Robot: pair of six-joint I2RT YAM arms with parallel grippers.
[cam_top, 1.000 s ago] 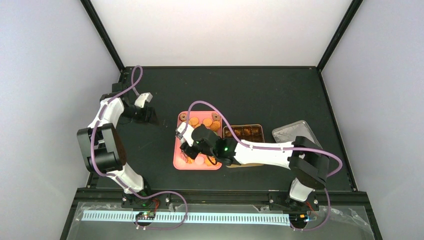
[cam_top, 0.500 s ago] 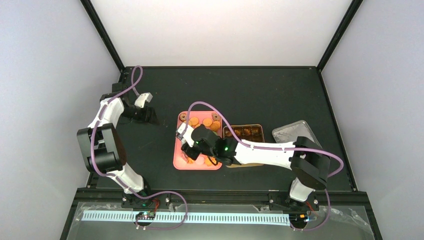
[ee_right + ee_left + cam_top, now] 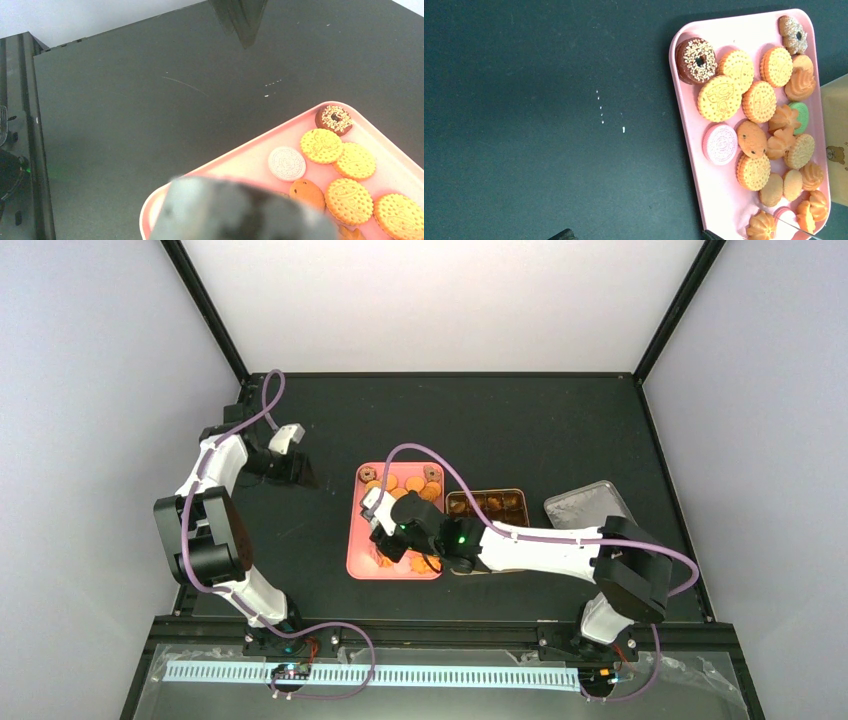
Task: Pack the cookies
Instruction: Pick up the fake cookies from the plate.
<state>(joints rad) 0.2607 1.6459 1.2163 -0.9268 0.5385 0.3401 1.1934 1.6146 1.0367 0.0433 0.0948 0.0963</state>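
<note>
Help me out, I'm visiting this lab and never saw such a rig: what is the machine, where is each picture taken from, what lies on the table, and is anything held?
These are two white robot arms bolted to a black table. The wide picture looks down from above; the other two come from a camera on each wrist. A pink tray holds the cookies, mostly orange and yellow. Right of it sit a gold tin and a flat silver metal piece. The left gripper hangs open over bare table, holding nothing. The right gripper is over the tray; its own view shows only a grey blur there, so whether it holds anything is unclear.
</note>
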